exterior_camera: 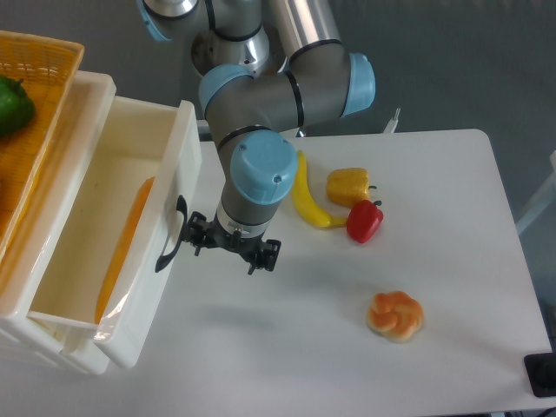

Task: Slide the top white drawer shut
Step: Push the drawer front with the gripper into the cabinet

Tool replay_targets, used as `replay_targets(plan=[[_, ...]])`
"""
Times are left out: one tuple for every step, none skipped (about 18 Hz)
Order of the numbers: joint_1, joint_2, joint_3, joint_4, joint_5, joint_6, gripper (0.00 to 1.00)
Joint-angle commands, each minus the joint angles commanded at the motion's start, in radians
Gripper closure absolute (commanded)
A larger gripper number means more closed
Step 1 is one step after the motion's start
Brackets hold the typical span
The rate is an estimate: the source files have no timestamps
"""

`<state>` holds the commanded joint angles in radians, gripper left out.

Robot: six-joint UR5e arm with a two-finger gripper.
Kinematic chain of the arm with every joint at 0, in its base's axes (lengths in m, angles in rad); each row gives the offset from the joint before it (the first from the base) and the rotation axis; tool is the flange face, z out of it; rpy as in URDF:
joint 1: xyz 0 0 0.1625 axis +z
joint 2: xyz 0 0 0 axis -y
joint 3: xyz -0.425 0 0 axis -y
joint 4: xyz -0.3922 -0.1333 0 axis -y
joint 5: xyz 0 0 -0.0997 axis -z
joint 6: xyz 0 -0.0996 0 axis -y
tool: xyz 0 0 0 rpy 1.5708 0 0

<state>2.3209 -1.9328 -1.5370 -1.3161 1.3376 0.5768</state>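
Just to the left of my gripper (233, 250) stands the front panel of the top white drawer (153, 261), with its black curved handle (170, 234) right beside my nearest fingertip; whether I am touching the handle or only close to it I cannot tell. My fingers point down toward the table (452, 261) and sit side by side under the grey wrist and its blue cap, but from above I cannot tell whether they are apart or together, and nothing shows between them.

That drawer is pulled well out from the white cabinet (87, 95), its open box stretching away from my hand to the left and up, and an orange streak shows along its glossy inner wall. Beyond it, farther left from my hand, an orange wicker basket (35, 95) rests on top of the cabinet with something green (13, 104) inside.

On the other side of my wrist, to the right and a little back, a yellow banana (306, 195) curves along the tabletop, just beside my forearm. Past it lie a yellow pepper (349, 185) and a red pepper (364, 221), the two touching or nearly so. Farther right and forward of my hand, well apart from everything else, sits a round orange and cream bun (395, 315).
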Motion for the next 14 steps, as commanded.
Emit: replay_targets(plan=[[-0.005, 0.0, 0.0, 0.0, 0.0, -0.002, 0.0], [-0.012, 0.0, 0.0, 0.0, 0.0, -0.003, 0.0], [-0.015, 0.0, 0.0, 0.0, 0.0, -0.005, 0.0], [-0.018, 0.003, 0.0, 0.0, 0.0, -0.011, 0.0], [-0.02, 0.005, 0.0, 0.0, 0.0, -0.015, 0.0], [-0.026, 0.005, 0.0, -0.002, 0.0, -0.017, 0.0], [-0.031, 0.006, 0.0, -0.005, 0.0, -0.017, 0.0], [-0.034, 0.006, 0.0, -0.006, 0.0, -0.017, 0.0], [-0.035, 0.006, 0.0, -0.005, 0.0, -0.017, 0.0], [-0.041, 0.008, 0.0, -0.005, 0.0, -0.017, 0.0], [-0.043, 0.008, 0.0, -0.005, 0.0, -0.017, 0.0], [-0.043, 0.008, 0.0, -0.005, -0.002, -0.017, 0.0], [-0.044, 0.008, 0.0, -0.005, -0.003, -0.017, 0.0], [-0.045, 0.008, 0.0, -0.005, -0.011, -0.017, 0.0]])
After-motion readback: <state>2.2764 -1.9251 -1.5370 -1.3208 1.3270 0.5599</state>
